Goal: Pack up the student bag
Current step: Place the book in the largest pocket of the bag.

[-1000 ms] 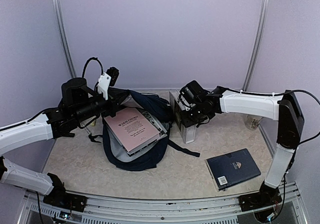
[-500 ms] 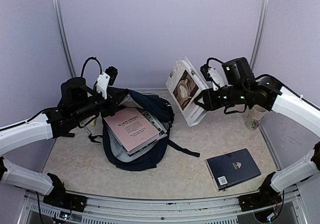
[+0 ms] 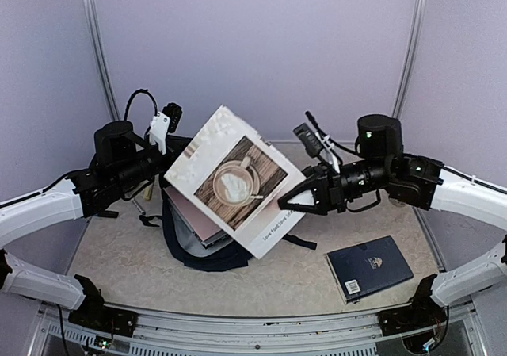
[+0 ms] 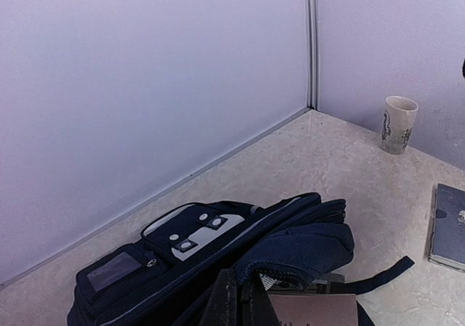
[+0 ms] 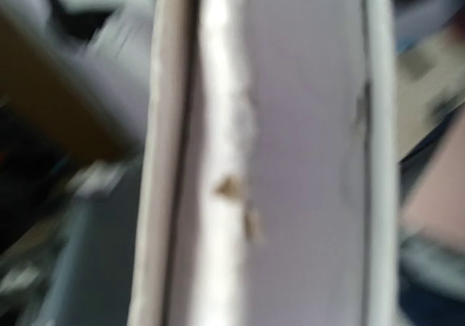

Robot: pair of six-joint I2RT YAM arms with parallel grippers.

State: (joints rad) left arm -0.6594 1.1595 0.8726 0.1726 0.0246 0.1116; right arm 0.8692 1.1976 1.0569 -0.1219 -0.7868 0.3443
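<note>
The right fingers (image 3: pixel 303 200) are clamped on the three o'clock edge of a white book (image 3: pixel 235 180), holding it tilted in the air above the bag (image 3: pixel 207 258), I'd guess to slide it in. The left fingers (image 4: pixel 227 300), pressed together, seem to pinch the bag's ten o'clock rim to hold its mouth open. The bag lies toward the nine o'clock side of the worktop (image 3: pixel 301 285), a pink book (image 3: pixel 190 217) inside.

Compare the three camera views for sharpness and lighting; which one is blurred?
Top external view: sharp, evenly lit, the white coffee-cup-cover book crisp in the right gripper. Left wrist view: sharp, dark navy fabric backpack and pale paper cup clear. Right wrist view: heavily smeared, only the book's edge readable.
</note>
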